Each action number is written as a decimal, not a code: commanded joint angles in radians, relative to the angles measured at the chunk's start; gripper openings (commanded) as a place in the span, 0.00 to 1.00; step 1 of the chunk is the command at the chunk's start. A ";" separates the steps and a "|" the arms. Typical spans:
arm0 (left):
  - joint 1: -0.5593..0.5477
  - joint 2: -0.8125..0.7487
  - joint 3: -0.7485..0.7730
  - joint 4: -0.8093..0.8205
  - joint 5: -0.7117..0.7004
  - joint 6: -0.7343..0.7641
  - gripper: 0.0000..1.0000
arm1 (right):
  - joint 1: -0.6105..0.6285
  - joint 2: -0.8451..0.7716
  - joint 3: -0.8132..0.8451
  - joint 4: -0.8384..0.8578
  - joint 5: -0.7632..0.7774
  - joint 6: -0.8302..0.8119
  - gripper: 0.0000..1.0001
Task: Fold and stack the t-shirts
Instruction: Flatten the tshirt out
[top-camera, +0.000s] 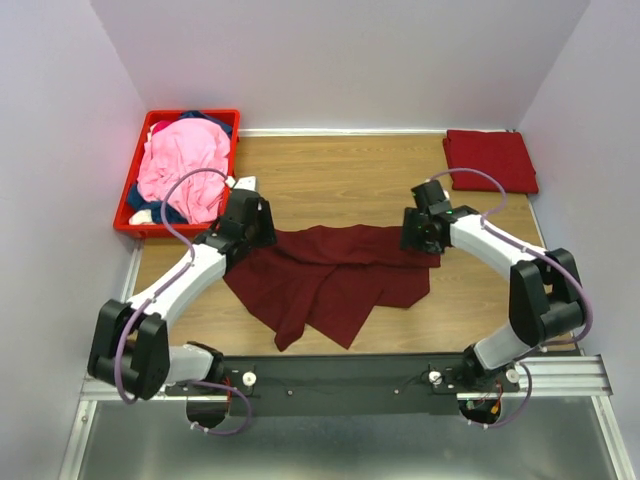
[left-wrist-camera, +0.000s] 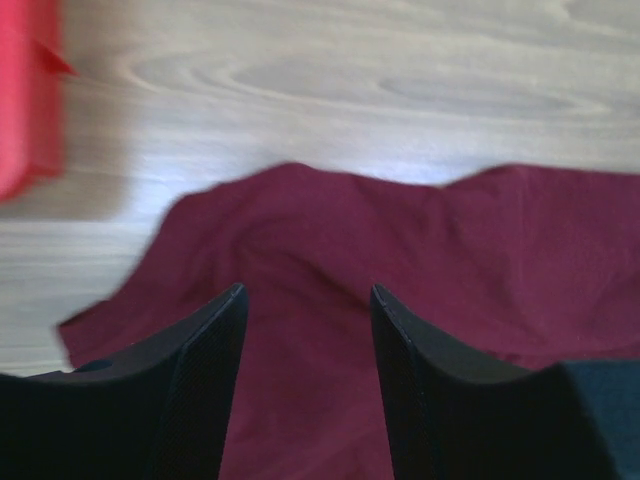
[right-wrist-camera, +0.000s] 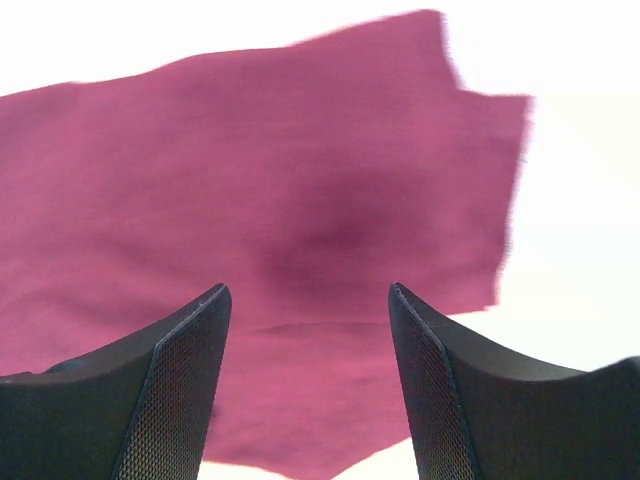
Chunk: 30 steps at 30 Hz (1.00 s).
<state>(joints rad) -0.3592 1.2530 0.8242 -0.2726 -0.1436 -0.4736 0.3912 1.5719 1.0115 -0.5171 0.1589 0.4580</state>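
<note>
maroon t-shirt (top-camera: 330, 285): from above, its far corners hide under my left gripper (top-camera: 255, 225) and right gripper (top-camera: 425, 235).
crate (left-wrist-camera: 25, 100): left of the maroon t-shirt, a blurred red corner, cut by the frame edge.
navy t-shirt (top-camera: 212, 122): beyond the maroon t-shirt's left end, mostly buried under the pink t-shirt (top-camera: 185, 165) (only dark scraps show).
table (right-wrist-camera: 580, 60): around the maroon t-shirt, washed out white at my right wrist.

A spread shirt (top-camera: 330, 280) lies mid-desk (top-camera: 340, 180). A crate (top-camera: 165, 114) of shirts (top-camera: 185, 165) sits far left, a folded shirt (top-camera: 490, 160) far right.
</note>
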 joint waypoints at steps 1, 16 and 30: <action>-0.027 0.069 -0.013 0.062 0.056 -0.076 0.60 | -0.093 -0.052 -0.077 0.058 0.039 0.077 0.71; -0.027 0.126 -0.069 0.115 0.084 -0.103 0.56 | -0.287 -0.119 -0.264 0.166 -0.096 0.116 0.64; -0.027 0.086 -0.062 0.107 0.078 -0.082 0.56 | -0.288 -0.139 -0.187 0.223 -0.277 0.153 0.01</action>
<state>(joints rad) -0.3847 1.3636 0.7586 -0.1791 -0.0742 -0.5655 0.1047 1.4712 0.7406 -0.3187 -0.0307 0.5884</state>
